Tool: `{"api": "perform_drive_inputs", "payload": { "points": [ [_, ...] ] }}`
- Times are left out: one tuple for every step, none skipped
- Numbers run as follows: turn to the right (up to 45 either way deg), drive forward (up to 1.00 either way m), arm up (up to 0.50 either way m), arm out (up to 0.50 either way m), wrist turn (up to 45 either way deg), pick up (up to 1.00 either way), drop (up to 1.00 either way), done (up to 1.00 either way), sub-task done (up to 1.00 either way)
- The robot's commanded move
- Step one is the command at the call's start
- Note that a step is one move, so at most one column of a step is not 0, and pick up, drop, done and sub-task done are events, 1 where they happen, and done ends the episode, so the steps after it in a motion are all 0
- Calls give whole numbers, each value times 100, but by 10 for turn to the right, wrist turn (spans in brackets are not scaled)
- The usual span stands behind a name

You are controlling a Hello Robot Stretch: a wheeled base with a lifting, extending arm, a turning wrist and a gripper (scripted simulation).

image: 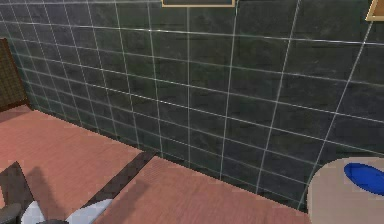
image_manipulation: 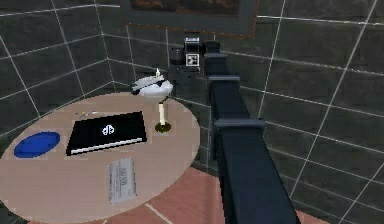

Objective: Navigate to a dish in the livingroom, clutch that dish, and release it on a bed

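A dark tiled wall (image: 200, 80) backs the round table (image_manipulation: 62, 185). The arm (image_manipulation: 240, 150) reaches out beside a flat black slab (image_manipulation: 110, 133). The blue dish (image_manipulation: 37, 143) lies near the table's edge, well apart from the gripper (image_manipulation: 147, 82). The gripper is above a white candle on a dark round holder; I cannot tell whether it holds anything.

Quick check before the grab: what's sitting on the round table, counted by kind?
blue dish: 1
black flat book-like slab: 1
grey flat strip: 1
white candle on a dark round holder: 1
small thin thing behind the black slab: 1
Total: 5
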Motion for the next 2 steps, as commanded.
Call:
{"api": "perform_drive_inputs", "payload": {
  "points": [
    [0,0,0,0,-450,0,0,0,0],
    [0,0,0,0,-450,0,0,0,0]
  ]
}}
